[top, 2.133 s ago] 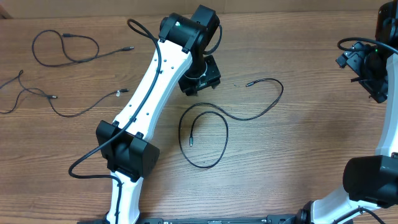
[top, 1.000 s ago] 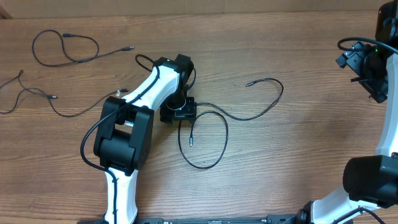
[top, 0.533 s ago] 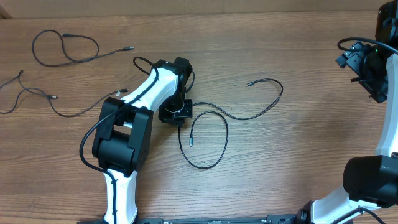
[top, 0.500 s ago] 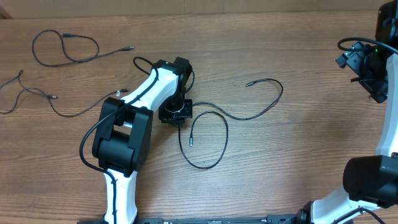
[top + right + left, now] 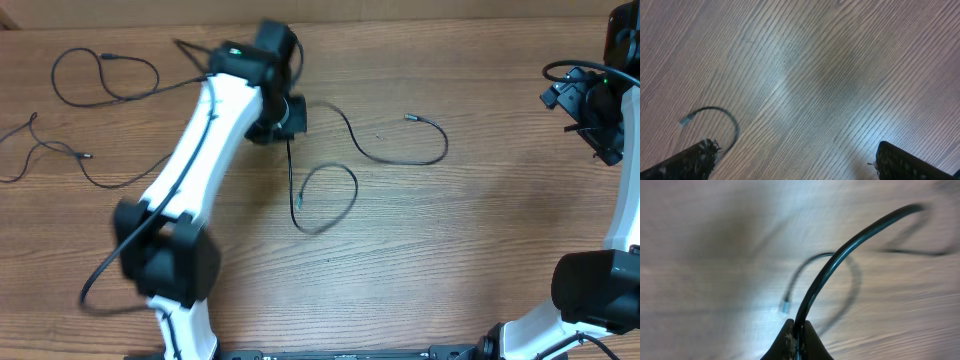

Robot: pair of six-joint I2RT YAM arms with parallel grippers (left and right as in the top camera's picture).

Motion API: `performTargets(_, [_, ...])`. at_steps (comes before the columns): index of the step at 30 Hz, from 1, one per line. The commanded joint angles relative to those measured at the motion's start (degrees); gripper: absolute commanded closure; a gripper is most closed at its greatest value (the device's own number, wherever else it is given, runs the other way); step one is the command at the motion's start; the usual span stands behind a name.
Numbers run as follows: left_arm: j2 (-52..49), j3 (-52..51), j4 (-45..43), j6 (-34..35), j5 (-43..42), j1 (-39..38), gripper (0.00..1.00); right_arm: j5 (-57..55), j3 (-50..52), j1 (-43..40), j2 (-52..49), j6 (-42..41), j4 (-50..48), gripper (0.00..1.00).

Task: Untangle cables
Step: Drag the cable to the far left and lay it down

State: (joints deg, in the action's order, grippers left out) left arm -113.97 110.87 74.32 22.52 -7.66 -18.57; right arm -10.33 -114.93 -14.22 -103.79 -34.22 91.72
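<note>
Loop could cinch into a knot
My left pincer (image 5: 799, 330) is clenched on the cable (image 5: 290, 170); hauling while its loop (image 5: 355, 190) curls back on itself may tighten it.

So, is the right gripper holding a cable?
No, the right gripper stands wide open, and the one cable in its view lies on the table, not between the jaws.

The table (image 5: 480, 250) is matt, grained wood; the cables (image 5: 840, 255) are smooth, glossy black cords with small metal tips.
</note>
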Motion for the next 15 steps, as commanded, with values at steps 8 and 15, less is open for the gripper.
performTargets(8, [25.2,5.3,-13.4,-1.1,-1.9,0.9,0.96,0.1,0.2,-0.1,0.1,0.2,-0.1,0.0])
performTargets(15, [31.0,5.3,-16.3,3.2,-4.2,0.9,0.96,0.1,0.2,-0.1,0.1,0.2,-0.1,0.0])
